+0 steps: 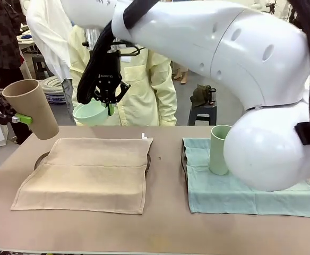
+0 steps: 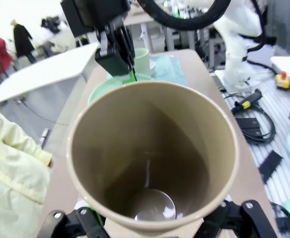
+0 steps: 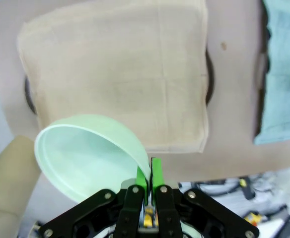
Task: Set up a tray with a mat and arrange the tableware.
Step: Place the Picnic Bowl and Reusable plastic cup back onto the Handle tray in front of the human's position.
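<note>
Above the surface (image 1: 165, 223), two pieces of tableware are held aloft in the front view. The tan cup (image 1: 32, 109) is gripped at the far left by the left tool (image 1: 23, 119), its long axis tilted, rim up and leaning away from the beige mat (image 1: 86, 171). The mint green bowl (image 1: 93, 113) is pinched by its rim in the right tool (image 1: 110, 98), hanging above the mat's far edge, just in front of a person in a pale yellow gown (image 1: 155, 85). The dark rim of a tray (image 1: 42, 158) is seen under the mat. The pale green cup (image 1: 219, 149) stands upright on a teal cloth (image 1: 240, 191), well apart to the right.

From the left wrist, the tan cup (image 2: 152, 158) is viewed straight down its mouth, the tool spread wide around its base; the mint green bowl (image 2: 105, 87) hangs beyond it.

From the right wrist, the right tool (image 3: 148, 181) is pressed together on the rim of the mint green bowl (image 3: 85, 153), with the beige mat (image 3: 120, 69) lying directly below and ahead. Open, bare cloth is offered across the whole mat; the bowl is judged nearer its centre than the cup, which sits off the mat's left edge.
</note>
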### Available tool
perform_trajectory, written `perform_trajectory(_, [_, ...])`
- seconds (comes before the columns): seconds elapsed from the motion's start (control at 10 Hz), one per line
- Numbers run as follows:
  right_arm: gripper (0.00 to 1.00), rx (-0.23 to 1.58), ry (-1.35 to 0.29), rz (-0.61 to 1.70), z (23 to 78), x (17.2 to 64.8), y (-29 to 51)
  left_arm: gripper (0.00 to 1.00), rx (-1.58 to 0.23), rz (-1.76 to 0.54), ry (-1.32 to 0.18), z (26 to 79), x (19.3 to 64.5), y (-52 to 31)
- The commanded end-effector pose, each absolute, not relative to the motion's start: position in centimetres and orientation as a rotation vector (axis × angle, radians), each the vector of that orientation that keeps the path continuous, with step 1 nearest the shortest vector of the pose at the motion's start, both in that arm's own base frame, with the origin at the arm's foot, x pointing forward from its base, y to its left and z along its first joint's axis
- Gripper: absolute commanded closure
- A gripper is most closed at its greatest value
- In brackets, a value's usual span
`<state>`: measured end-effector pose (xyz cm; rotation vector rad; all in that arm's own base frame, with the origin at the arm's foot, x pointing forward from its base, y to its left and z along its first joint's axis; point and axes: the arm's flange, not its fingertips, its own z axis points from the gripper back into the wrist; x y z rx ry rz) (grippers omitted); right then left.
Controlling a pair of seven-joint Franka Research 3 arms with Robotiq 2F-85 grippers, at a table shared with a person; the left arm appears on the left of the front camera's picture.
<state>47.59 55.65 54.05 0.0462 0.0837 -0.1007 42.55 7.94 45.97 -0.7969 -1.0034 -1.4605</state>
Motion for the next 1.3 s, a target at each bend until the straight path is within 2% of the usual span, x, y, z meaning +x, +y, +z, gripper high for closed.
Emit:
perform_trajectory(0.0, [0.95, 0.058, 0.091, -0.074, 49.7, 45.6, 53.1, 0.13, -0.829, -1.469, -1.049, 44.1, 43.0, 8.2])
perform_trajectory(0.3, [0.95, 0.039, 0.180, -0.091, 45.0, 44.8, 51.1, 0.13, -0.775, -1.463, -0.960, 41.2, 43.9, 7.9])
perform_trajectory(0.6, [0.95, 0.039, 0.246, -0.112, 42.4, 43.9, 49.4, 0.13, -0.737, -1.477, -0.811, 39.6, 44.6, 7.0])
perform_trajectory(0.9, [0.95, 0.020, 0.265, -0.150, 40.1, 43.7, 47.1, 0.13, -0.700, -1.476, -0.784, 38.9, 45.2, 6.4])
perform_trajectory(1.0, [0.95, -0.041, 0.233, -0.202, 41.9, 43.7, 47.3, 0.13, -0.729, -1.491, -0.810, 38.8, 45.2, 7.0])
perform_trajectory(1.1, [0.95, 0.006, 0.251, -0.126, 44.0, 51.5, 55.0, 0.13, -0.729, -1.491, -0.810, 38.8, 45.2, 7.0])
perform_trajectory(1.2, [0.95, 0.006, 0.251, -0.126, 44.0, 51.5, 55.0, 0.13, -0.729, -1.491, -0.810, 38.8, 45.2, 7.0])
